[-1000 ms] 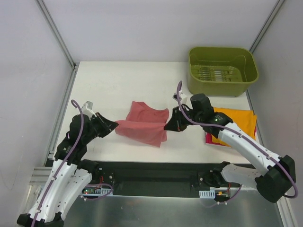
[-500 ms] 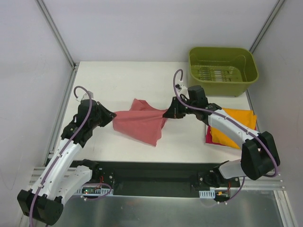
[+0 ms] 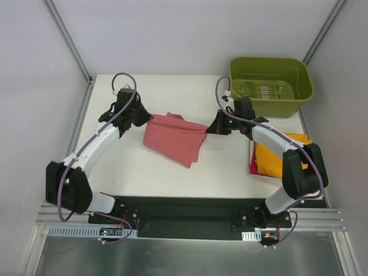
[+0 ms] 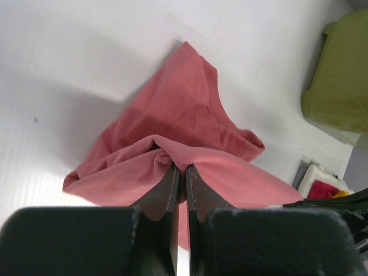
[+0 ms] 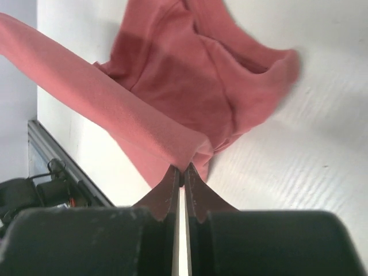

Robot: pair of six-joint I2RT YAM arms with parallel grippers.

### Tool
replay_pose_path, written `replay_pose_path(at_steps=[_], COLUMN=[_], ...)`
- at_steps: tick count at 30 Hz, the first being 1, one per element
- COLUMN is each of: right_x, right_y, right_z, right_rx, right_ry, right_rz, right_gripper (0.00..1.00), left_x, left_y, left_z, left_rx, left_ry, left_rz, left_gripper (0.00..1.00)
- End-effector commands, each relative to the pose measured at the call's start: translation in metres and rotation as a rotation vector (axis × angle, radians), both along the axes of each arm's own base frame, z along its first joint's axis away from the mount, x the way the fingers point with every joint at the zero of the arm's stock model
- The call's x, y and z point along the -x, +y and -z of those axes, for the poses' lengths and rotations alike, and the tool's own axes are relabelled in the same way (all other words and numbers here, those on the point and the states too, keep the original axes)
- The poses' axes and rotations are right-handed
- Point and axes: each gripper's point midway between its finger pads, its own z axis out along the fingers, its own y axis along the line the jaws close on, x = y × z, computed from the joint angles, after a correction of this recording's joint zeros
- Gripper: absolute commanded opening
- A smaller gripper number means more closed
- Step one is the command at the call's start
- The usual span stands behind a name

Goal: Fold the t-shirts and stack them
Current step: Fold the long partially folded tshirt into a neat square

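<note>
- The salmon t-shirt (image 3: 172, 140) is lying mid-bench, partly bunched. Its far edge is being drawn out between the two hands, and the rest is trailing toward the near edge of the bench (image 3: 132, 172).
- The held edge is running left to right across the bench and dipping slightly toward the right. This is the cloth's long axis at present.
- The left hand (image 3: 146, 119) is gripping the left end of that edge and the right hand (image 3: 211, 129) the right end. Neither arm is nearer, as the shirt is sitting between them.
- In the left wrist view the fingers are pressing nearly together on a pinched ridge of salmon cloth. The shirt is spreading away ahead of the hand and resting on the bench.
- In the right wrist view the fingers are likewise closing to a thin slit on a fold of the shirt. A raised band of cloth is running off toward the other arm.
- The orange t-shirt (image 3: 282, 158) is lying folded beneath the right arm, on top of the magenta t-shirt (image 3: 253, 168), which is showing only at its left edge. The green tub (image 3: 270, 85) is standing at the far right corner, apart from all the cloth.
- Judgement: the fold is under way and not finished. The next move is depending on both hands travelling together, square to the held edge, so that the edge is not skewing. The finished stack is lying on the right arm's side.
</note>
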Motion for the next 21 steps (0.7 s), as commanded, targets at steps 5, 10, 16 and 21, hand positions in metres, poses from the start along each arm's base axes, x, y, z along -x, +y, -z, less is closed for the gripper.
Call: replay_pose_path(at_steps=[5, 10, 16, 21], right_x=[-0.062, -0.088, -0.103, -0.074], right_y=[-0.029, -0.037, -0.04, -0.027], right_z=[0.017, 0.03, 0.021, 0.006], right_rx=[0.058, 0.137, 0.201, 0.245], right_ry=[0.004, 0.009, -0.014, -0.061], right_rz=[0.14, 0.158, 0.153, 0.082], right_gripper=[0.01, 0.17, 0.45, 0.59], left_x=[-0.104, -0.162, -0.194, -0.167], left_y=[-0.03, -0.046, -0.068, -0.073], left_z=[0.003, 0.038, 0.042, 0.011], left_rx=[-0.04, -0.03, 0.047, 0.093], left_ry=[-0.027, 0.016, 0.005, -0.02], left_rz=[0.079, 0.113, 0.216, 0.274], left_gripper=[0.0, 0.11, 0.99, 0.99])
